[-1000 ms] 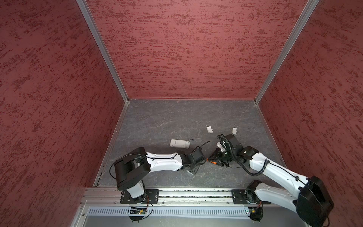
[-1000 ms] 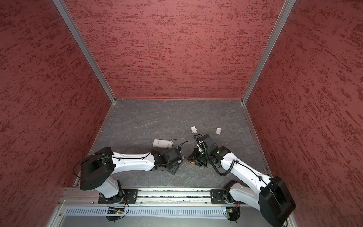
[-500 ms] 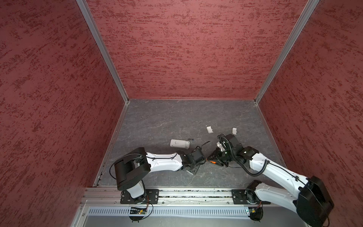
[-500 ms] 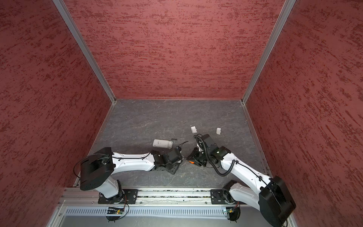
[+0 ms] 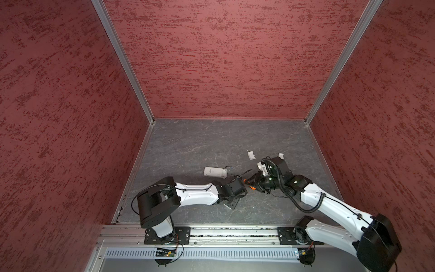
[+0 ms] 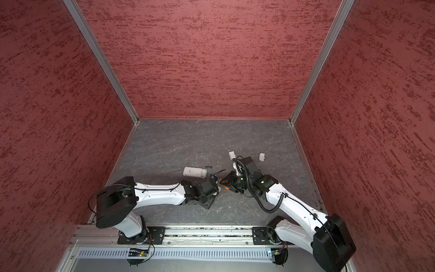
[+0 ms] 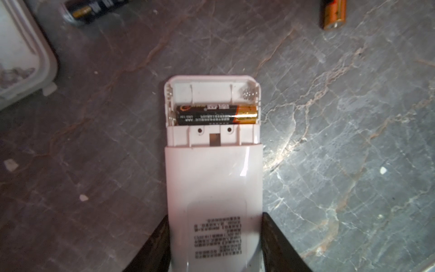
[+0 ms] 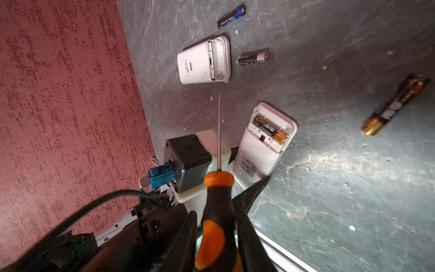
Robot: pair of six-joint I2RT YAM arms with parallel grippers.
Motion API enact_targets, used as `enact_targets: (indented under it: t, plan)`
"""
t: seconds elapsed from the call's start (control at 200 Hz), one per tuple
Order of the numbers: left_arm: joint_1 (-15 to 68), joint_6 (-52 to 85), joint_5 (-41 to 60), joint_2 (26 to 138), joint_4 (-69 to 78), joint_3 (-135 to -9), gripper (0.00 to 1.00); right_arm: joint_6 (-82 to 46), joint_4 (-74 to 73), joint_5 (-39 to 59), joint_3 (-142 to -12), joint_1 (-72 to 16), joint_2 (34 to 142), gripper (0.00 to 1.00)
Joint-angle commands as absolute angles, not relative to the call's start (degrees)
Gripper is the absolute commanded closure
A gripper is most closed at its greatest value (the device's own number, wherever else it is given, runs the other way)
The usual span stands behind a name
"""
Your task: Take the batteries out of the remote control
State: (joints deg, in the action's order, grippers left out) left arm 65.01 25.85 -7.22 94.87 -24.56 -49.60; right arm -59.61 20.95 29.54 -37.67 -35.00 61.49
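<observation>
Low centre in both top views, the left gripper (image 7: 214, 215) clamps a white plastic remote (image 7: 213, 179) holding one black-gold battery (image 7: 216, 114); the right gripper (image 8: 215, 226) grips an orange-black-handled screwdriver (image 8: 219, 188).

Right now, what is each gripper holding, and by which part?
The left gripper holds the white remote by the sides of its labelled end. The right gripper holds the screwdriver by its orange-and-black handle.

a lab test booth (red panel walls (image 5: 223, 58), aluminium base rail (image 5: 223, 232))
</observation>
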Motion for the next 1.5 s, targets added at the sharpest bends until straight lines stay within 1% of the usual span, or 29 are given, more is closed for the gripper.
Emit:
enact_targets:
  t: [0.0,0.065,0.18,0.215,0.361,0.491,0.747,0.892,1.212,1.493]
  plan:
    - [65.64,25.64,-2.02,99.76,-25.03,-46.13,0.56,-57.98,22.57,27.15,-39.79,-35.02,60.69,1.00]
    - [65.48,25.98,-2.48,99.76,-25.78,-46.24,0.53,-57.40,23.76,26.05,-39.79,-34.64,60.32,1.00]
    - [64.80,27.08,-3.87,99.50,-27.90,-46.85,0.35,-56.66,24.43,25.26,-39.45,-33.63,59.68,1.00]
    - [64.62,27.54,-4.40,99.37,-28.94,-47.27,0.32,-56.21,24.52,24.99,-39.25,-33.35,59.44,1.00]
    - [64.60,30.47,-7.03,98.25,-33.07,-48.37,0.24,-55.72,23.43,25.27,-38.02,-32.38,58.20,1.00]
    - [65.45,34.72,-9.22,96.87,-36.92,-48.93,0.22,-54.80,23.21,25.23,-37.28,-31.61,56.77,1.00]
    - [70.31,46.07,-13.92,97.57,-45.23,-50.43,0.22,-53.20,22.34,26.83,-36.99,-29.76,54.67,1.00]
    - [70.93,51.70,-16.21,99.08,-45.95,-50.49,0.22,-52.93,20.92,28.24,-36.28,-29.62,54.91,1.00]
    - [66.45,55.62,-18.70,101.74,-42.39,-50.66,0.22,-51.76,22.49,28.39,-35.57,-29.53,53.58,1.00]
    - [61.72,53.11,-19.87,104.19,-38.81,-54.07,0.22,-52.21,22.21,27.92,-34.21,-29.53,51.77,1.00]
